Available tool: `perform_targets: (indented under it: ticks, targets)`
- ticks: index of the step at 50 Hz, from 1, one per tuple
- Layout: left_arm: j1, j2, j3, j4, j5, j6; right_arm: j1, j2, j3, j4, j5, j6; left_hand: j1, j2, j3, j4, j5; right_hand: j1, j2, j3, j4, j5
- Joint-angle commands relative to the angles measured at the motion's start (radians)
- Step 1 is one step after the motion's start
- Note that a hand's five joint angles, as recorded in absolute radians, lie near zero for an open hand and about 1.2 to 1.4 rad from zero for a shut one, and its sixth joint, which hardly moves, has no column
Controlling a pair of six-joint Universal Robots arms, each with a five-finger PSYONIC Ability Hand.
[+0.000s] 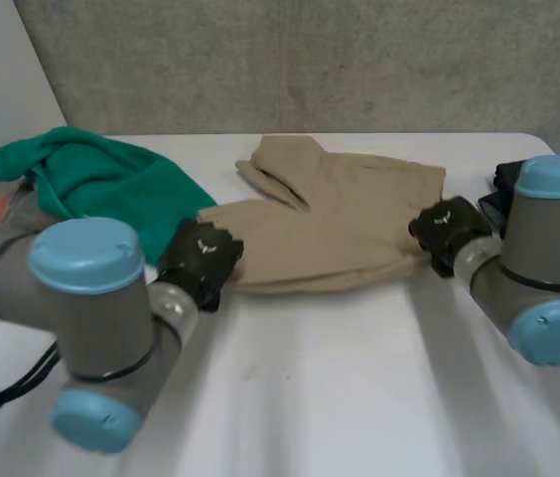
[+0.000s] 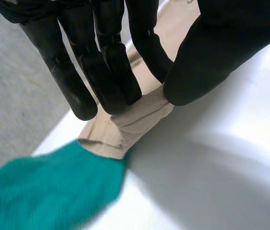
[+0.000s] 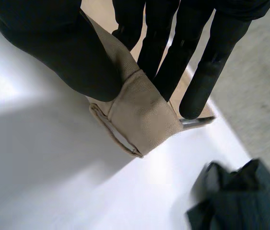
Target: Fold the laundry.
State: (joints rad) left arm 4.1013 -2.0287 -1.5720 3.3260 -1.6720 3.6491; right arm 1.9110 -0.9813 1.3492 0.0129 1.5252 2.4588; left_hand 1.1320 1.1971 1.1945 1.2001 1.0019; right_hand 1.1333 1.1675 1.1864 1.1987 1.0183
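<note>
A tan garment (image 1: 335,214) lies spread across the middle of the white table (image 1: 340,388). My left hand (image 1: 201,256) pinches its near left corner; the left wrist view has that tan garment corner (image 2: 135,122) squeezed between the straight fingers (image 2: 108,72) and the thumb (image 2: 207,62). My right hand (image 1: 446,231) pinches the near right corner. In the right wrist view the hemmed tan garment corner (image 3: 140,117) sticks out from between the thumb (image 3: 73,57) and the fingers (image 3: 173,52).
A green garment (image 1: 101,179) lies bunched at the left, touching the tan one; it sits past the left fingertips as green cloth (image 2: 49,191). A dark garment (image 1: 510,184) sits at the table's right edge, seen as a dark heap (image 3: 240,196) beyond the right hand.
</note>
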Motion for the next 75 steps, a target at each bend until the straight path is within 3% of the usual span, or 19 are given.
perform_targets:
  ticks: [1, 6, 13, 18, 23, 28, 34, 43, 52, 54, 55, 59, 65, 69, 73, 75]
  targets:
    - [-0.05, 0.228, -0.15, -0.258, -0.018, 0.008, -0.007, -0.167, 0.162, 0.234, -0.003, -0.063, 0.264, 0.199, 0.202, 0.196, 0.22, 0.263, 0.229, 0.21, 0.198, 0.203]
    - [-0.13, 0.306, -0.23, -0.521, -0.008, 0.005, -0.01, -0.348, 0.338, 0.416, -0.005, -0.232, 0.264, 0.199, 0.202, 0.196, 0.22, 0.263, 0.229, 0.21, 0.198, 0.203]
    - [-0.303, 0.291, -0.257, -0.7, -0.006, 0.002, -0.01, -0.474, 0.513, 0.525, -0.02, -0.345, 0.264, 0.199, 0.202, 0.196, 0.22, 0.263, 0.229, 0.21, 0.198, 0.203]
    - [-0.239, 0.252, -0.178, -0.674, -0.011, 0.006, -0.01, -0.474, 0.513, 0.518, -0.049, -0.343, 0.264, 0.199, 0.202, 0.196, 0.22, 0.263, 0.229, 0.21, 0.198, 0.203]
    - [-0.174, 0.136, -0.028, -0.563, -0.015, 0.005, -0.007, -0.444, 0.469, 0.423, -0.074, -0.299, 0.264, 0.199, 0.202, 0.196, 0.22, 0.263, 0.229, 0.21, 0.198, 0.203]
    - [-0.119, 0.058, 0.115, -0.427, -0.015, 0.006, 0.003, -0.335, 0.391, 0.279, -0.042, -0.198, 0.264, 0.199, 0.202, 0.196, 0.22, 0.263, 0.229, 0.21, 0.198, 0.203]
    - [-0.073, -0.07, 0.225, -0.28, -0.011, 0.008, 0.005, -0.269, 0.349, 0.217, 0.004, -0.17, 0.264, 0.199, 0.202, 0.196, 0.22, 0.263, 0.229, 0.21, 0.198, 0.203]
    - [-0.102, -0.067, 0.15, -0.339, -0.014, -0.001, -0.006, -0.266, 0.422, 0.211, 0.007, -0.17, 0.264, 0.199, 0.202, 0.196, 0.22, 0.263, 0.229, 0.21, 0.198, 0.203]
    - [-0.142, 0.16, -0.037, -0.505, 0.008, 0.003, -0.012, -0.33, 0.482, 0.208, 0.013, -0.173, 0.264, 0.199, 0.202, 0.196, 0.22, 0.263, 0.229, 0.21, 0.198, 0.203]
    - [-0.144, 0.185, -0.04, -0.507, 0.02, 0.005, -0.012, -0.338, 0.485, 0.208, 0.01, -0.172, -0.085, -0.15, -0.148, -0.153, -0.13, 0.263, 0.229, 0.21, 0.198, 0.203]
    - [-0.138, 0.205, -0.033, -0.5, 0.037, 0.006, -0.012, -0.341, 0.485, 0.206, 0.009, -0.172, -0.599, -0.664, -0.662, -0.667, -0.644, 0.263, 0.229, 0.21, 0.198, 0.203]
    - [-0.09, 0.214, 0.035, -0.43, 0.076, 0.006, -0.01, -0.346, 0.488, 0.191, 0.01, -0.17, -0.945, -1.01, -1.007, -1.013, -0.989, 0.263, 0.229, 0.21, 0.198, 0.203]
    - [0.045, 0.116, 0.115, -0.26, 0.142, 0.006, -0.009, -0.346, 0.502, 0.159, 0.016, -0.17, -0.872, -0.937, -0.934, -0.94, -0.916, 0.263, 0.229, 0.21, 0.198, 0.203]
    - [0.108, -0.019, 0.177, -0.191, 0.25, 0.003, -0.009, -0.346, 0.505, 0.157, 0.018, -0.169, -0.661, -0.726, -0.723, -0.729, -0.705, 0.263, 0.229, 0.21, 0.198, 0.203]
    - [0.157, -0.165, 0.263, -0.195, 0.377, -0.003, -0.009, -0.346, 0.51, 0.15, 0.018, -0.167, -0.297, -0.362, -0.36, -0.365, -0.342, 0.263, 0.229, 0.21, 0.198, 0.203]
    - [0.171, -0.195, 0.285, -0.198, 0.402, -0.007, -0.009, -0.346, 0.513, 0.144, 0.018, -0.167, -0.156, -0.221, -0.218, -0.224, -0.2, 0.263, 0.229, 0.21, 0.198, 0.203]
